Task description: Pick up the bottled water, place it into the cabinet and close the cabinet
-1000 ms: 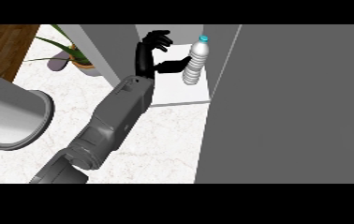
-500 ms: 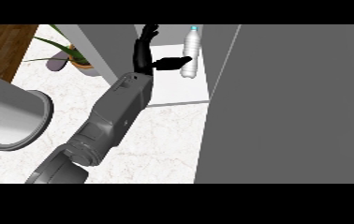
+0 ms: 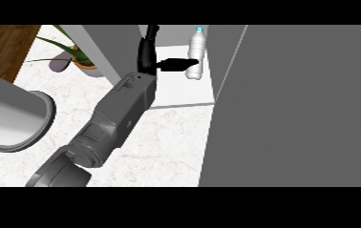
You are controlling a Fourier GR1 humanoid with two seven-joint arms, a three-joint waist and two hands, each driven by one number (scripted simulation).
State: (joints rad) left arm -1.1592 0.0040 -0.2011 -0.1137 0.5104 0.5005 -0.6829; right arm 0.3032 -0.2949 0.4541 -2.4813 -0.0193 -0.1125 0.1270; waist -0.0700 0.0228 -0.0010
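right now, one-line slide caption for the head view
Left black hand open beside the clear plastic water bottle standing inside the open grey cabinet.

I can read no text, brand, number or sign from here. The bottled water (image 3: 196, 53) beside my left hand (image 3: 156, 62) shows a plain clear body with no legible label, and the cabinet (image 3: 289, 103) door next to it is blank grey.

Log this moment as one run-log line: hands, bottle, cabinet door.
left hand: open, thumb against bottle | right hand: not in view | clear plastic water bottle with blue cap: upright inside white cabinet | grey cabinet door: open
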